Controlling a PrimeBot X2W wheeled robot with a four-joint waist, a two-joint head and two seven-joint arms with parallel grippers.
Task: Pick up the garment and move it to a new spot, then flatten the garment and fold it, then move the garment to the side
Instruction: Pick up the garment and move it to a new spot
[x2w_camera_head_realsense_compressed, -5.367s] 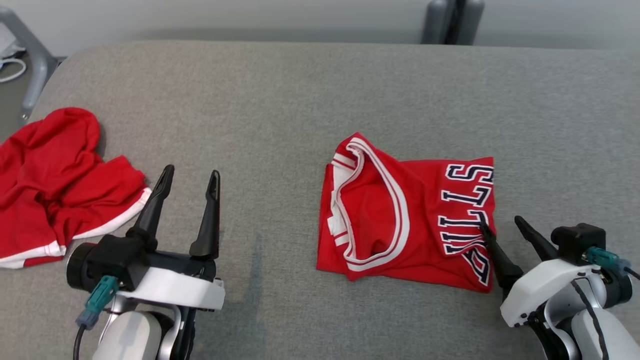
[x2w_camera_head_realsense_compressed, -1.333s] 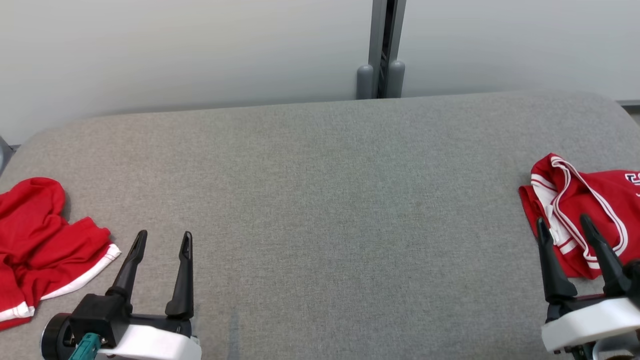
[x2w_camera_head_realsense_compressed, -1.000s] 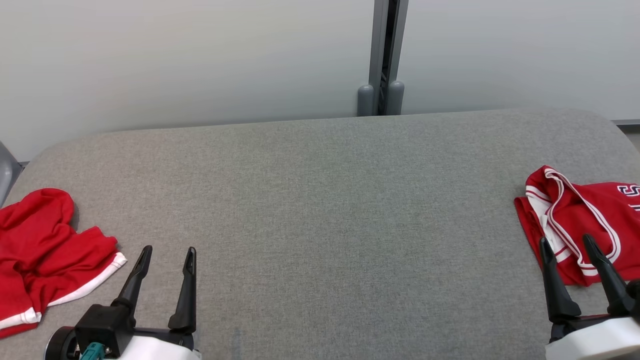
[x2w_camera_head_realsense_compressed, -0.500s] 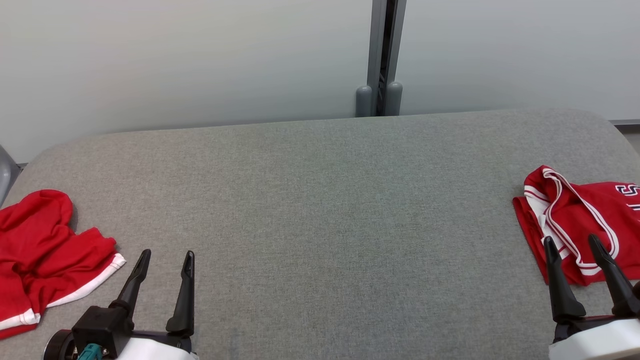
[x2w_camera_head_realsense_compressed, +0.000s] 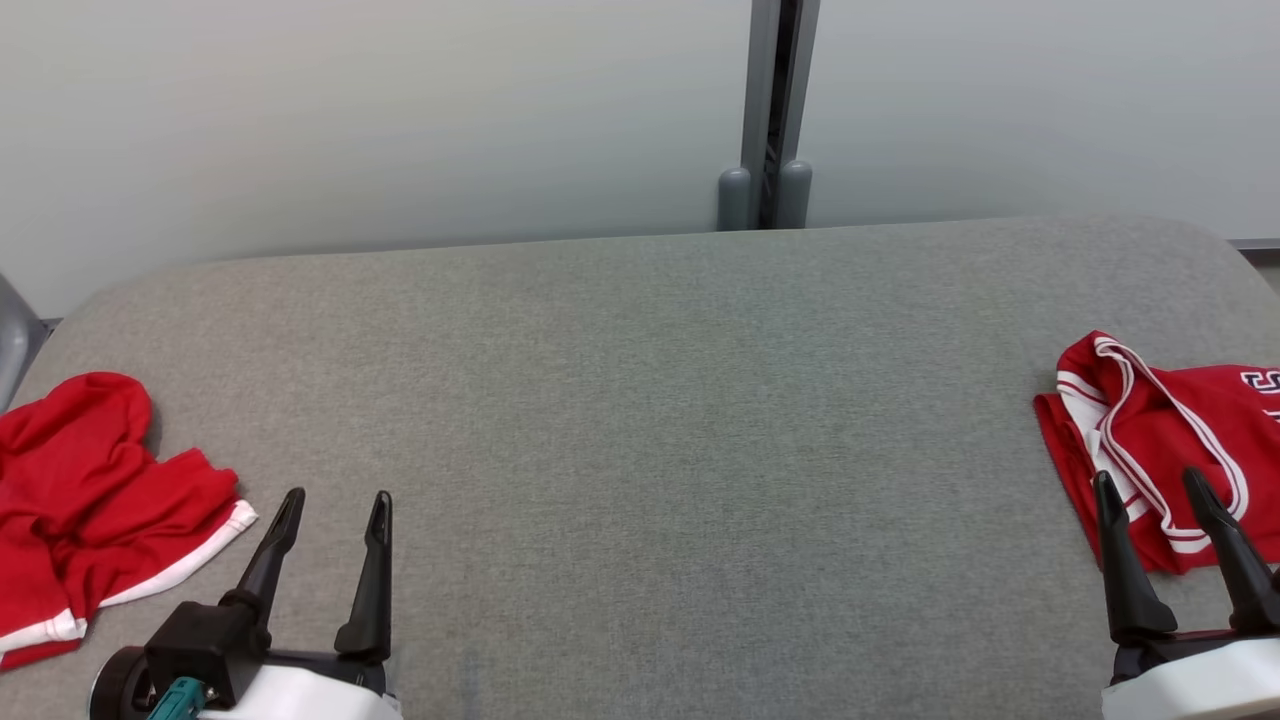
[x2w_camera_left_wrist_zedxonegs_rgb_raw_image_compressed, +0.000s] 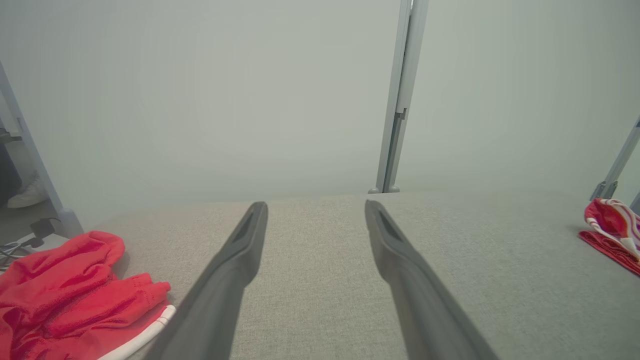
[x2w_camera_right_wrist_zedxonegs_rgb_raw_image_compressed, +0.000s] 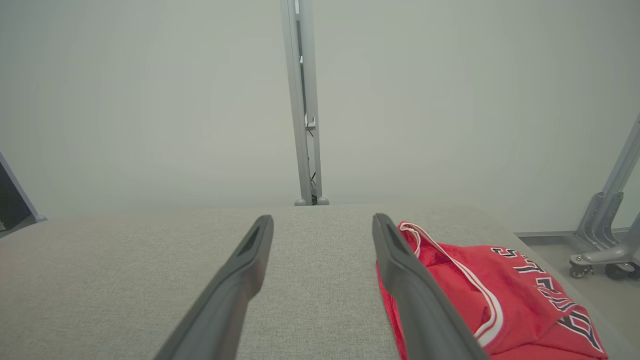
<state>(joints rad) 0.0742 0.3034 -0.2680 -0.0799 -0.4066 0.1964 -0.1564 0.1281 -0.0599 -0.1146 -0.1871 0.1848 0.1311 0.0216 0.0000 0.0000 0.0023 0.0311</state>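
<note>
While both my hands hang spread, holding nothing, over the grey cloth-covered counter (x2w_camera_head_realsense_compressed: 650, 400), a pale wall (x2w_camera_head_realsense_compressed: 400, 120) rises behind it, split by a grey post (x2w_camera_head_realsense_compressed: 767, 100). My left hand (x2w_camera_head_realsense_compressed: 338, 495) sits left of that post and my right hand (x2w_camera_head_realsense_compressed: 1148, 476) well to its right.

The folded red jersey (x2w_camera_head_realsense_compressed: 1170, 440) lies far right of the post, at the counter's edge. My right fingertips are over its near hem; they do not touch it. A crumpled red garment (x2w_camera_head_realsense_compressed: 90, 500) with white trim lies far left of the post.

The right wrist view adds a wheeled grey frame (x2w_camera_right_wrist_zedxonegs_rgb_raw_image_compressed: 605, 250) on the floor. The left wrist view catches a white shoe (x2w_camera_left_wrist_zedxonegs_rgb_raw_image_compressed: 22, 197) and cables (x2w_camera_left_wrist_zedxonegs_rgb_raw_image_compressed: 15, 245).

Jersey lettering is dark with white edges, with an S at one end; the rest I can't read.
</note>
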